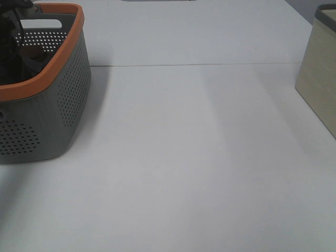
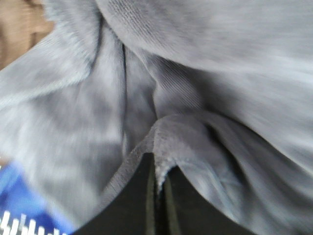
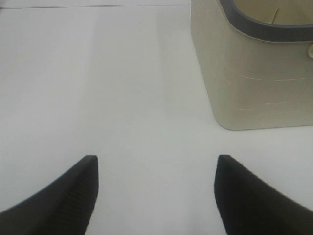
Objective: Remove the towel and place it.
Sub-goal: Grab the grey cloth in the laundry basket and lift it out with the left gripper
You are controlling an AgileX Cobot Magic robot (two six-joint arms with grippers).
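Observation:
The blue-grey towel [image 2: 195, 88] fills the left wrist view, bunched in soft folds. My left gripper [image 2: 157, 169] is shut on a pinched fold of it; the two dark fingers meet with cloth between them. In the exterior high view the left arm [image 1: 10, 37] reaches down inside the grey basket with the orange rim [image 1: 52, 79] at the far left; the towel is hidden there. My right gripper [image 3: 156, 171] is open and empty above the bare white table, out of the exterior high view.
A brown cloth [image 2: 19, 29] and a bright blue cloth [image 2: 19, 196] show at the edges under the towel. A beige bin with a grey rim [image 1: 320, 73] stands at the right edge; it also shows in the right wrist view [image 3: 254, 73].

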